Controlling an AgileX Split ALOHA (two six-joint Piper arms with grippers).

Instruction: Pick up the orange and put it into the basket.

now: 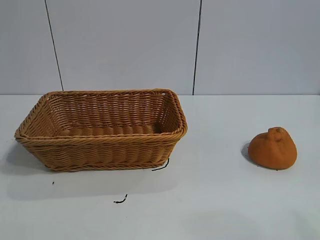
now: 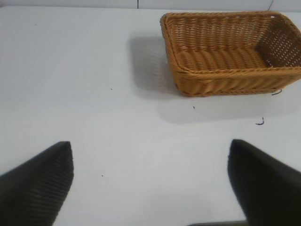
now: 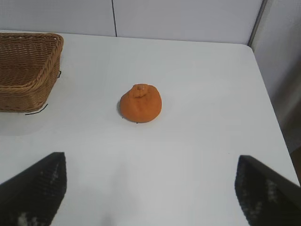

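Observation:
The orange (image 1: 272,148), dull and lumpy with a knob on top, sits on the white table at the right; it also shows in the right wrist view (image 3: 140,103). The wicker basket (image 1: 30,131) stands at the left, empty; it also shows in the left wrist view (image 2: 225,75) and partly in the right wrist view (image 3: 33,89). My right gripper (image 3: 150,162) is open and empty, well short of the orange. My left gripper (image 2: 150,150) is open and empty over bare table, away from the basket. Neither gripper shows in the exterior view.
Small black marks lie on the table (image 1: 210,200) by the basket's front corner (image 1: 161,165) and in front of it (image 1: 120,200). The table's side edge (image 3: 270,99) runs well to the right of the orange in the right wrist view. A grey panelled wall stands behind.

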